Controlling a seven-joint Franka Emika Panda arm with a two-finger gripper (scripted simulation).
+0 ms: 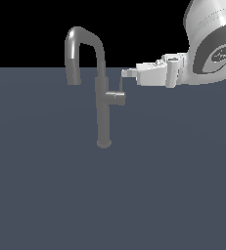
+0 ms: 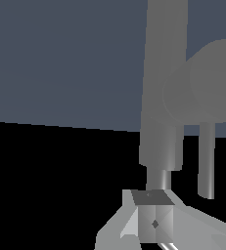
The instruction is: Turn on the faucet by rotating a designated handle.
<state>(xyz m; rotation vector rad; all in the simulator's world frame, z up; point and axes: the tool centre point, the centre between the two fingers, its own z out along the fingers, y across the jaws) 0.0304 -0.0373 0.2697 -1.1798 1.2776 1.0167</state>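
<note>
The faucet is a slim grey column with a high arched spout that ends at the exterior view's left. The handle is a short stub on the column's side toward the exterior view's right, and its thin lever rod points upward. My gripper reaches in level from the exterior view's right, its tip at the top end of the rod. In the wrist view the fingertips are pressed together with nothing between them. The lever rod hangs beside them, and the handle and faucet lie beyond.
The faucet stands on a flat, dark grey-blue surface. The white arm and wrist fill the upper corner at the exterior view's right.
</note>
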